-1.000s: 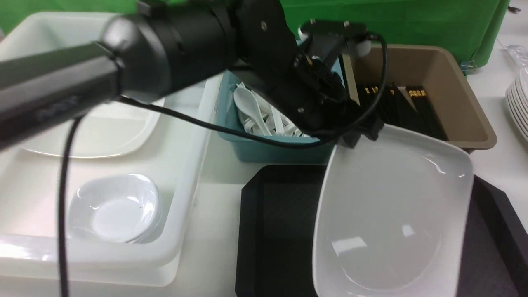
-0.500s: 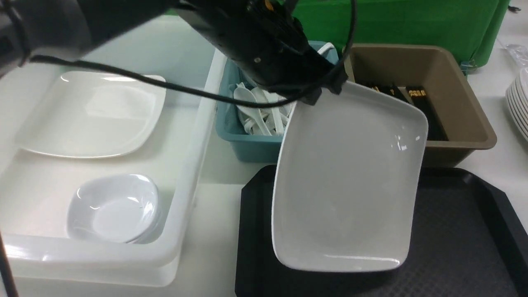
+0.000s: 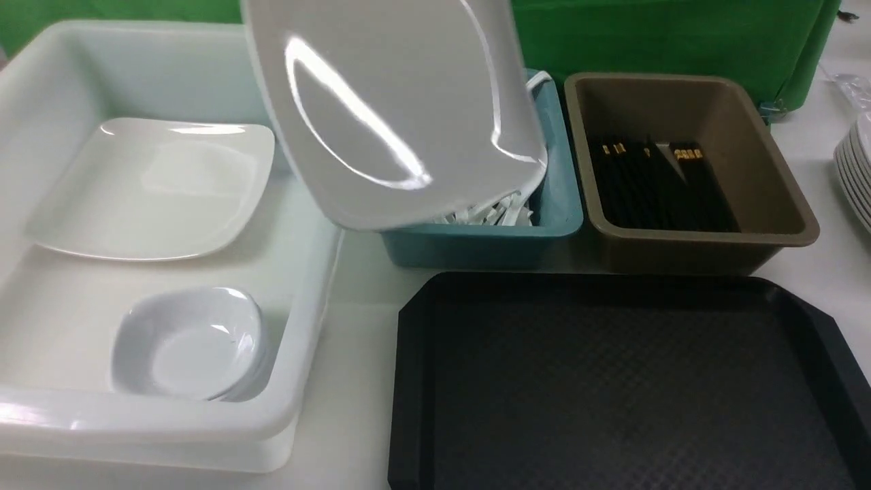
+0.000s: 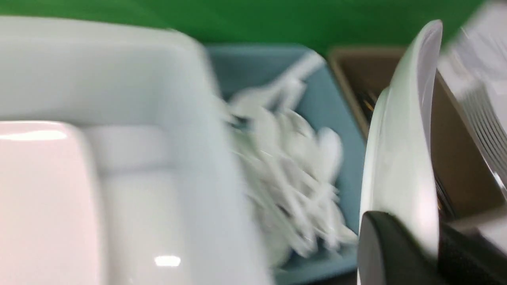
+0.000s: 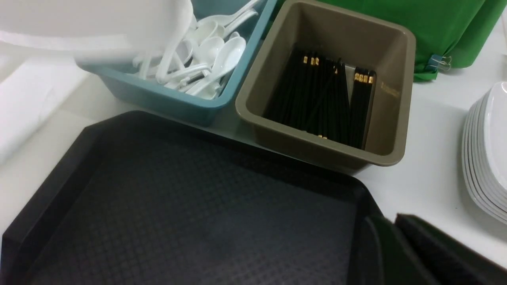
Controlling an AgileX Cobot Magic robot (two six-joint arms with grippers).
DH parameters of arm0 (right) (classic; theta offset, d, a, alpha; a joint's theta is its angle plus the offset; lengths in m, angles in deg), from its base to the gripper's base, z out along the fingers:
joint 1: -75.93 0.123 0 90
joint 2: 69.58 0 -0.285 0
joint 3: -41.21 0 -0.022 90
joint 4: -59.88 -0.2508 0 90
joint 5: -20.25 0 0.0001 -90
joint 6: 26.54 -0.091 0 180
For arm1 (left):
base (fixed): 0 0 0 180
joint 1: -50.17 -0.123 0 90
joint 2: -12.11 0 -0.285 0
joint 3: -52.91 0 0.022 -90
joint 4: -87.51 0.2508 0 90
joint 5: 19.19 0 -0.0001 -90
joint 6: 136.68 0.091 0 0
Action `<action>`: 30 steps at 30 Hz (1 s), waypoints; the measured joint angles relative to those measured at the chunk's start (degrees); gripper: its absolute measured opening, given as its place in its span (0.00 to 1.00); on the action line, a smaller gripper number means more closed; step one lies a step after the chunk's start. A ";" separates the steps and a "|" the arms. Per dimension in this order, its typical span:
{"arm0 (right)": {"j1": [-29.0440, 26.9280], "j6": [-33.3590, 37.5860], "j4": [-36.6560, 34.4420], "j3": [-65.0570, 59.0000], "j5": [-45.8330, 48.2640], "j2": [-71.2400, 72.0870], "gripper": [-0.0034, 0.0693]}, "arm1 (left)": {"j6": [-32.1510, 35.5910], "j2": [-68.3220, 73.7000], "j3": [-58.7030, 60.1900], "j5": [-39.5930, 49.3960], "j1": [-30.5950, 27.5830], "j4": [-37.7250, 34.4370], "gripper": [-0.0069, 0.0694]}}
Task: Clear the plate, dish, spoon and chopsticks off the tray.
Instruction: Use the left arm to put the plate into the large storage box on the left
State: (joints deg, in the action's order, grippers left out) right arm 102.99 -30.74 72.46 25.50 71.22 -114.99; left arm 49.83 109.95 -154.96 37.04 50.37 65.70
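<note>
The large white square plate [image 3: 395,109] hangs tilted in the air above the teal bin [image 3: 558,218] and the edge of the white tub [image 3: 320,286]. My left gripper [image 4: 420,241] is shut on the plate's rim [image 4: 400,138], seen edge-on in the blurred left wrist view; the gripper is out of the front view. The black tray [image 3: 612,381] lies bare at the front. My right gripper [image 5: 386,221] is shut and empty over the tray's corner [image 5: 356,190]. White spoons [image 5: 214,59] lie in the teal bin. Black chopsticks [image 3: 653,184] lie in the brown bin [image 3: 782,204].
The white tub on the left holds another square plate [image 3: 150,190] and stacked small white bowls [image 3: 190,344]. A stack of white plates [image 3: 857,170] stands at the far right. A green cloth [image 3: 680,34] hangs behind the bins.
The plate has been lifted off the tray and carried up and to the left, from over the tray to over the teal bin. The left arm has left the front view.
</note>
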 joint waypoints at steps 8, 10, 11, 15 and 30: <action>0.00 0.00 0.00 0.00 0.00 0.00 0.16 | 2.18 -0.45 2.22 0.43 -23.80 -9.62 0.12; 0.00 0.00 0.00 0.00 0.00 0.00 0.16 | 2.32 -0.45 4.97 -1.95 -27.66 -11.15 0.12; 0.00 0.00 0.00 0.00 0.00 0.00 0.16 | 2.54 -0.45 7.88 -4.40 -29.34 -12.02 0.12; 0.00 0.00 0.00 0.00 0.00 0.00 0.16 | 4.11 -0.38 17.06 -12.59 -31.58 -15.54 0.12; 0.00 -0.59 0.00 0.00 -0.01 0.00 0.17 | 11.32 10.01 33.47 -36.94 -25.20 -28.48 0.12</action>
State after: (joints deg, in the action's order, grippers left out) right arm 102.99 -31.33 72.46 25.50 71.21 -114.99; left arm 61.15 119.96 -121.49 0.10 25.17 37.22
